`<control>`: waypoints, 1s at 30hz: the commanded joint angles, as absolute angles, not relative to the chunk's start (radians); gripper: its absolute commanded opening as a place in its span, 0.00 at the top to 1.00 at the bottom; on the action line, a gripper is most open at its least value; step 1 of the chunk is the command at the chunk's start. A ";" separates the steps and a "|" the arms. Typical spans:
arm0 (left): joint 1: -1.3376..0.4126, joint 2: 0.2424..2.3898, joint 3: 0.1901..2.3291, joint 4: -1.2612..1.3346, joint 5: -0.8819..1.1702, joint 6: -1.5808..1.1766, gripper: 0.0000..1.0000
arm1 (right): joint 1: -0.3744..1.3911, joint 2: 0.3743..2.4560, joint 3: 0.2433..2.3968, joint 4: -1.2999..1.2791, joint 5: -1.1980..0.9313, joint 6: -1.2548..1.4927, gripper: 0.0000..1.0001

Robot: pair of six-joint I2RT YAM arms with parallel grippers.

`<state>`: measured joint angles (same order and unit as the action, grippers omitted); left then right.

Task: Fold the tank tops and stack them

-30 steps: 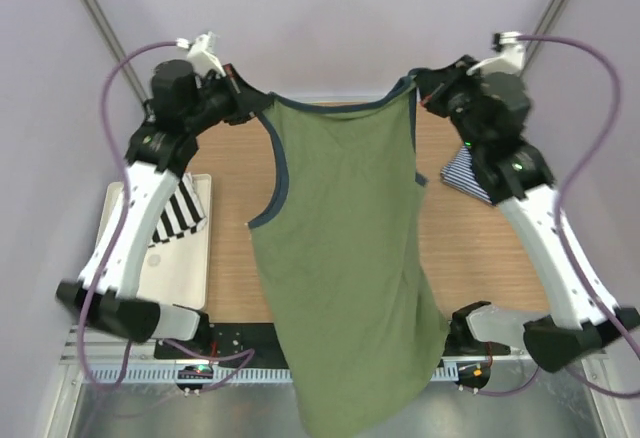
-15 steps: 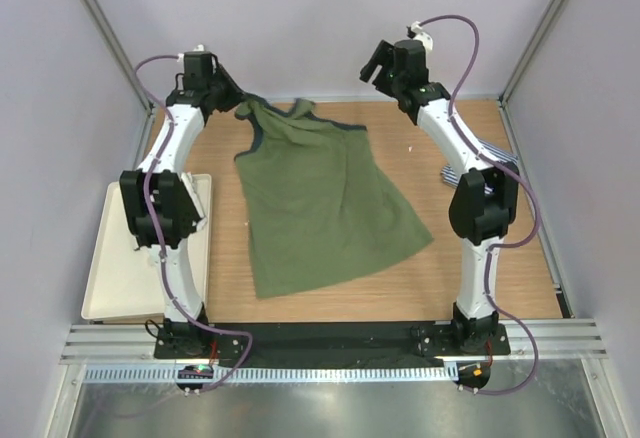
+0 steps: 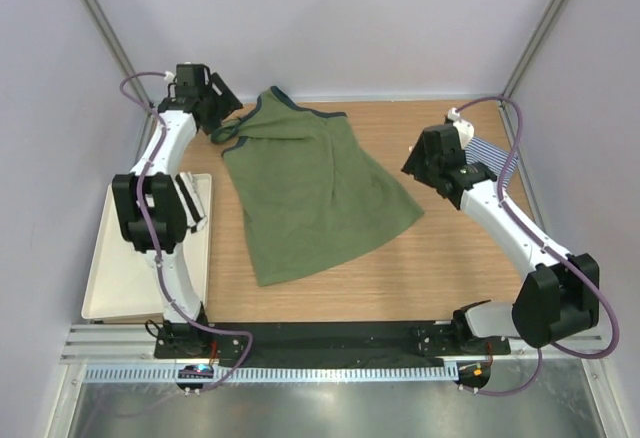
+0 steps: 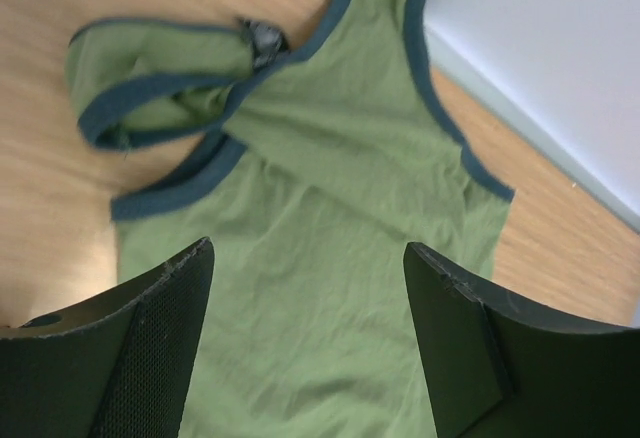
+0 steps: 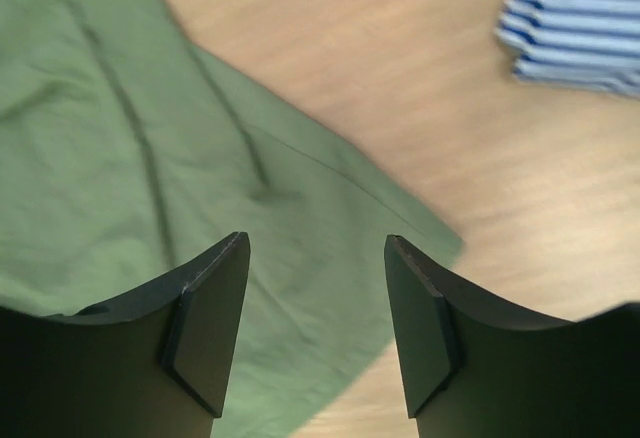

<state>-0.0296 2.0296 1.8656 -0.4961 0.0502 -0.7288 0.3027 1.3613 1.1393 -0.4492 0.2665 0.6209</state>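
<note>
The olive green tank top (image 3: 315,193) is lying spread on the table (image 3: 450,268), its navy-trimmed straps bunching just beneath the left gripper (image 4: 307,258), whose jaws are standing wide and empty. The right gripper (image 5: 315,243) is hovering over its hem corner, jaws apart, holding nothing. The neck tag (image 4: 262,38) is showing too blurred to read

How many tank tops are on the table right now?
2. The olive green tank top lies spread at centre-left; the striped tank top sits at the far right edge, partly hidden behind the right arm. Others may be hidden.
</note>
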 commanded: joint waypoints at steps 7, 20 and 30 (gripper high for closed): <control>-0.067 1.612 1.461 -0.505 0.117 -0.735 0.22 | 0.302 1.337 0.885 -0.457 0.385 0.669 0.41; -0.098 1.362 1.016 -0.394 0.190 -0.730 0.21 | 0.252 1.587 0.934 -0.362 0.348 0.647 0.52; -0.164 1.273 0.933 -0.377 0.143 -0.716 0.21 | 0.157 1.684 0.994 -0.319 0.325 0.670 0.99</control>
<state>-0.1524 1.3224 0.9520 -0.4351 0.1631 -0.7280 0.2108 1.6676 0.9394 -0.3748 0.3157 0.6540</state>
